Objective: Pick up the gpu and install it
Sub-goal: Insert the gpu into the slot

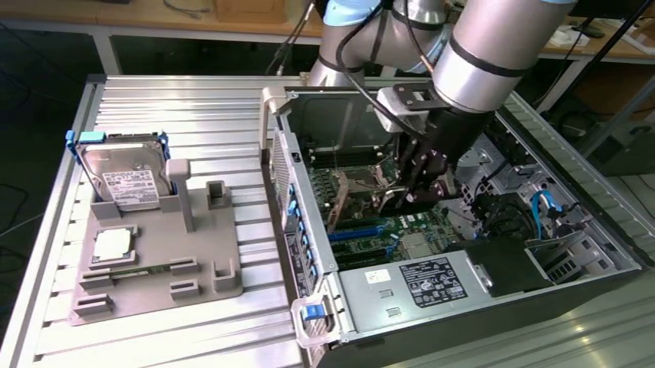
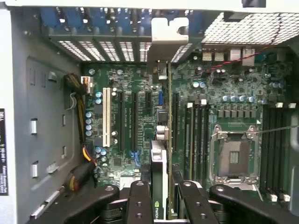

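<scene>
Hand [image 1: 413, 201] is positioned over the motherboard [image 2: 126, 107], closed on the gpu [image 2: 159, 163]. The card is held edge-on above the motherboard's expansion slots [image 2: 106, 116], with its pale bracket [image 2: 168, 32] at the motherboard's rear edge. Whether the card touches the motherboard cannot be told.

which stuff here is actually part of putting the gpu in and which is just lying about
For the job:
- gpu, held on edge in the gripper
- motherboard
- computer case

Lying about:
- hard drive
- processor chip
- grey holder under them
</scene>
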